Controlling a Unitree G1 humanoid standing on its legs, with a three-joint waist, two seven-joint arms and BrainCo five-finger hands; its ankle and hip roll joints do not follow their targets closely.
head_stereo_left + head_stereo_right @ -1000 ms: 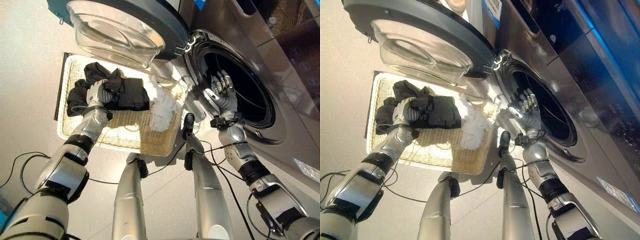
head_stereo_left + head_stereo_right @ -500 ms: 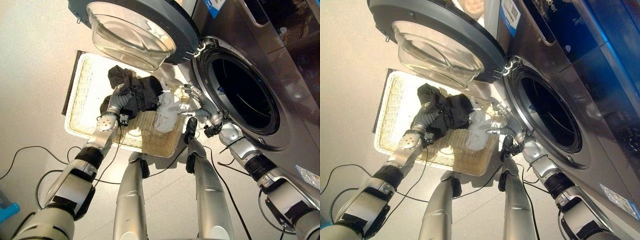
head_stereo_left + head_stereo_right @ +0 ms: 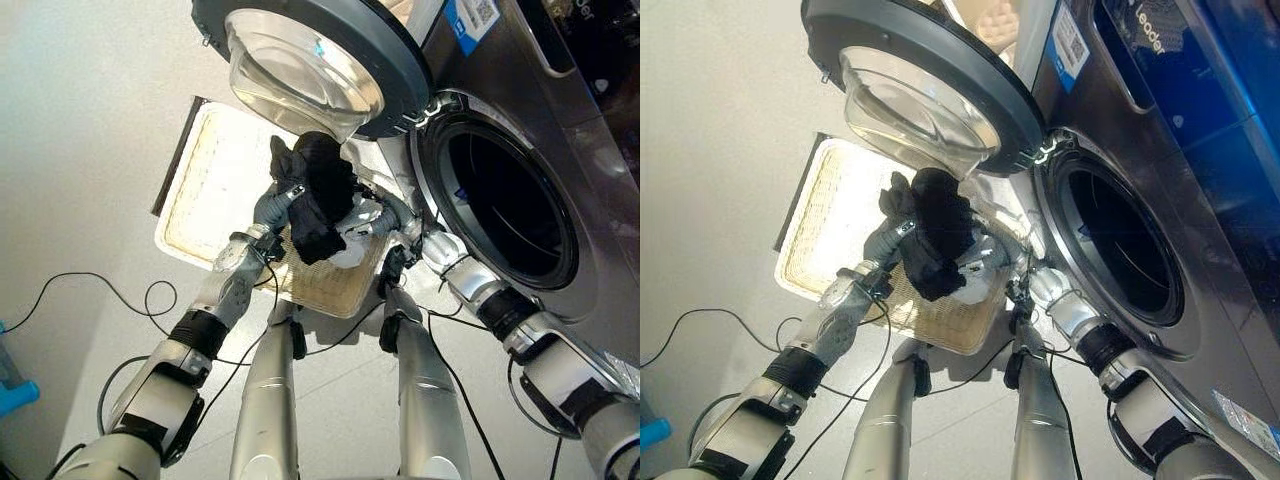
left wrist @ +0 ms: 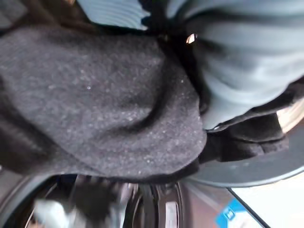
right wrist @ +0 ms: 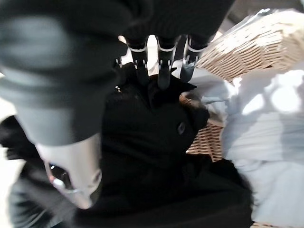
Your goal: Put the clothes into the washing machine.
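Note:
A black garment [image 3: 318, 195] hangs bunched above the wicker basket [image 3: 215, 185], lifted by my left hand [image 3: 272, 208], which is shut on it from the basket side. In the left wrist view the same dark cloth [image 4: 104, 99] lies right over the hand. My right hand [image 3: 385, 218] reaches in from the machine side, its straight fingers [image 5: 159, 71] pressing into the black garment [image 5: 152, 137]. A white cloth [image 5: 266, 142] lies in the basket beneath them. The washing machine's drum [image 3: 510, 205] gapes to the right with its door [image 3: 310, 60] swung wide.
The open door's glass bowl [image 3: 915, 105] hangs just beyond the lifted garment, over the basket's far end. The basket sits on pale floor against the machine's front. Open floor [image 3: 90, 130] spreads to the left of the basket.
My left hand has lifted the black garment up out of the basket. My right hand came out of the drum and now touches the garment. The camera has shifted.

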